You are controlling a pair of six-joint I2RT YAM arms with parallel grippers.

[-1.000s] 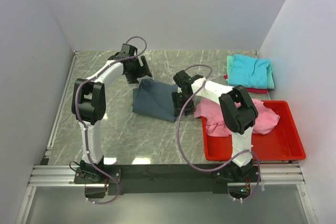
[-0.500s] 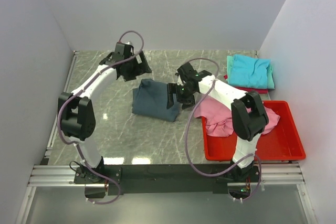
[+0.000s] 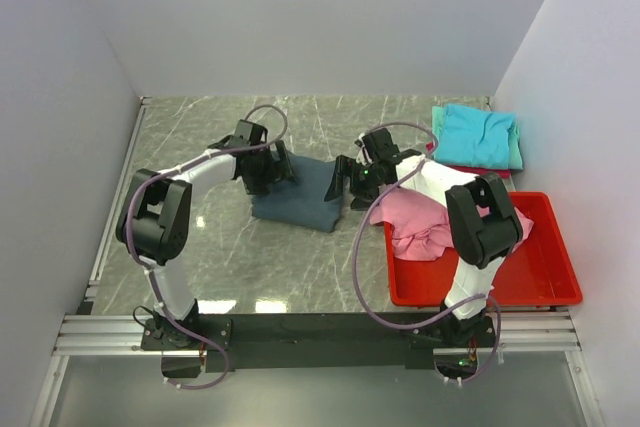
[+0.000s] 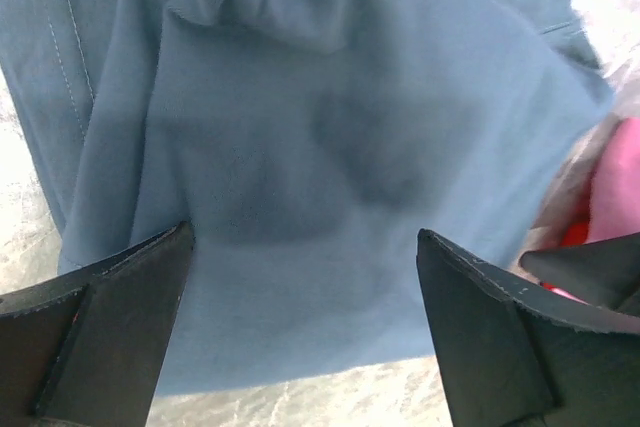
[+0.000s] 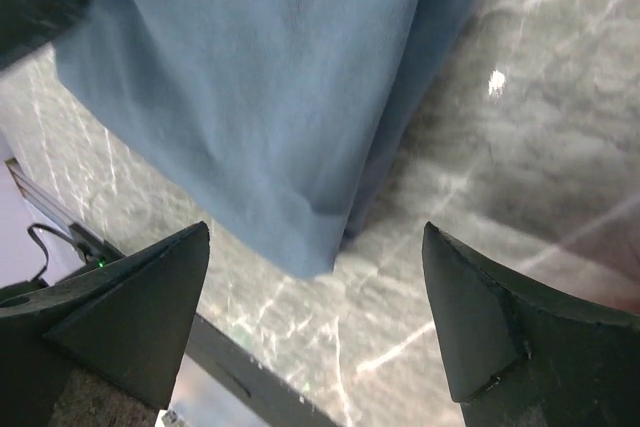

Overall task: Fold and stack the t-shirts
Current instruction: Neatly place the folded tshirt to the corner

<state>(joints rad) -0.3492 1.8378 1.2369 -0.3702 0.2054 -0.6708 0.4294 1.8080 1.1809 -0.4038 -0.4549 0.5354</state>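
The dark slate t-shirt (image 3: 300,195) lies folded on the marble table, and its cloth (image 4: 300,127) fills the left wrist view. My left gripper (image 3: 272,169) hovers over its left edge, open and holding nothing (image 4: 305,247). At the shirt's right edge is my right gripper (image 3: 347,179), also open and holding nothing (image 5: 316,235), with a shirt corner (image 5: 270,77) just ahead of it. A pink t-shirt (image 3: 415,215) hangs crumpled over the bin's rim. At the far right a folded turquoise t-shirt (image 3: 478,133) tops a mint t-shirt (image 3: 516,151) and a red t-shirt (image 3: 470,171).
A red plastic bin (image 3: 545,282) stands at the right front, under my right arm. White walls close in the table at the back and on both sides. A metal rail (image 3: 320,327) runs along the near edge. Bare marble (image 3: 280,257) lies in front of the slate shirt.
Both grippers have opened wider. My left gripper came from the far side down over the slate shirt's left edge. The right gripper rose slightly at the shirt's right edge.
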